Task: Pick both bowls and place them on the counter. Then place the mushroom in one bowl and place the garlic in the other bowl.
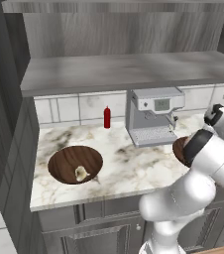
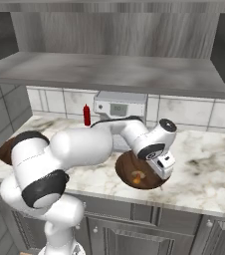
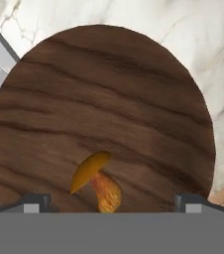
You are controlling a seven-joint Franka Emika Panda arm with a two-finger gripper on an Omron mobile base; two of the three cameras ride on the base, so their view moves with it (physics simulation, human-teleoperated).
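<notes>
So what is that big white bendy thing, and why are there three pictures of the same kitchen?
The white bendy thing is a robot arm. At its end sits its tool, two little fingers for picking things up. Two pictures come from cameras behind the arm, one on its left and one on its right, so you see the same counter from two sides. The third comes from a camera on the hand itself, looking straight down. On the marble counter stand two brown wooden bowls. The left bowl has the pale garlic in it. The right bowl has the small orange mushroom in it. There is also a coffee machine and a red bottle. The tool is open above the mushroom's bowl and holds nothing.
</notes>
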